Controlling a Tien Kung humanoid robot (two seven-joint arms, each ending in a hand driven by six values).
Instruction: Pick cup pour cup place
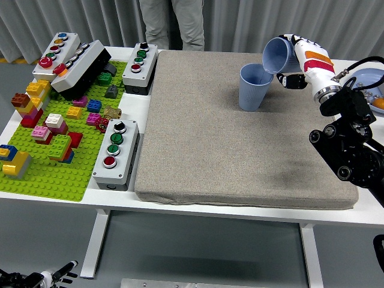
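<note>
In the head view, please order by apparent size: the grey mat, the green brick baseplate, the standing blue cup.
1. grey mat, clearly largest.
2. green brick baseplate.
3. standing blue cup, smallest, though it stands farther from the camera.

1. A grey pleated curtain (252, 24) hangs across the whole far side of the room
2. The floor (204, 252) is plain grey and evenly lit, with a soft shadow under the table
3. A white table (366, 213) spans the view, standing on white legs (96, 243)
4. A grey fabric mat (228, 138) covers most of the tabletop
5. A green studded baseplate (54, 177) lies at the table's left end
6. A person in grey trousers (173, 24) stands behind the far edge
</note>
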